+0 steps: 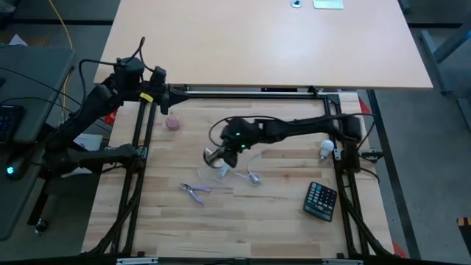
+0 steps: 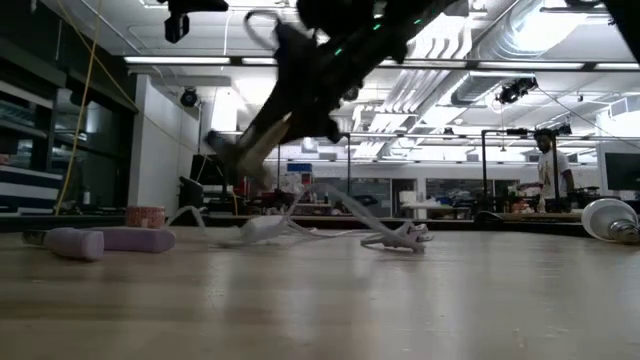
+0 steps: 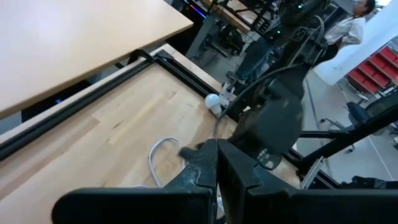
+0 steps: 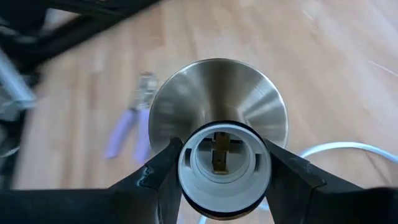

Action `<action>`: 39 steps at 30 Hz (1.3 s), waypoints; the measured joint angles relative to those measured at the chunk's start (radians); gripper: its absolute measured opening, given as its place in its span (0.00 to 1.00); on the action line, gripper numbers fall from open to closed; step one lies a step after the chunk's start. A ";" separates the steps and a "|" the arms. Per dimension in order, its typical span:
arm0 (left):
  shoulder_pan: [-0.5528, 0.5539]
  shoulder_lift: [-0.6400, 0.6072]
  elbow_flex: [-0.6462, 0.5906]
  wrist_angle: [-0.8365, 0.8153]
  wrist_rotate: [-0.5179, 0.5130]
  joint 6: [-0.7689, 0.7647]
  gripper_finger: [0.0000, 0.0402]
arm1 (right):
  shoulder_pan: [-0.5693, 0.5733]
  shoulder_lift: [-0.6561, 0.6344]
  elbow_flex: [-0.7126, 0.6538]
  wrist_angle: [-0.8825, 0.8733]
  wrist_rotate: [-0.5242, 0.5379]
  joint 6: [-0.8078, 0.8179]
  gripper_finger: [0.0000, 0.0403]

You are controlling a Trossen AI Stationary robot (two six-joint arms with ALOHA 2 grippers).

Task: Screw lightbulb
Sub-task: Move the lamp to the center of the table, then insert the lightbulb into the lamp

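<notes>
The table [image 1: 280,184] is pale wood strips inside a black frame. The right arm reaches across it to the middle, and the right gripper [image 4: 224,163] is clamped on the white collar of the lamp socket [image 4: 219,106], a brushed metal disc with its open threaded mouth facing the wrist camera. From the low view the socket appears to be held off the table, tilted, with its white cord [image 2: 380,235] trailing down onto the wood. The left gripper [image 3: 214,171] is closed on nothing and waits up at the table's ten o'clock corner.

The lightbulb [image 1: 325,149] lies on its side at about three o'clock on the table, just beside the right frame rail, well apart from the socket. Nothing is touching it.

It is probably light, rigid and smooth, so it will tend to roll or squirt out of a pinch. The frosted globe looks breakable, so a hard squeeze is risky. The best hold seems to be across the widest part of the globe, leaving the narrow metal screw end free to meet the socket's mouth.

Smaller things lie about: a calculator [image 1: 321,200] at five o'clock, purple-handled pliers [image 1: 195,191] at seven, a short pink cylinder [image 1: 173,123] at ten.
</notes>
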 joint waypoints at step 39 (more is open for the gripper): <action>-0.111 -0.001 0.000 -0.002 -0.089 0.019 0.00 | -0.097 0.224 0.656 -0.907 0.149 -0.425 0.64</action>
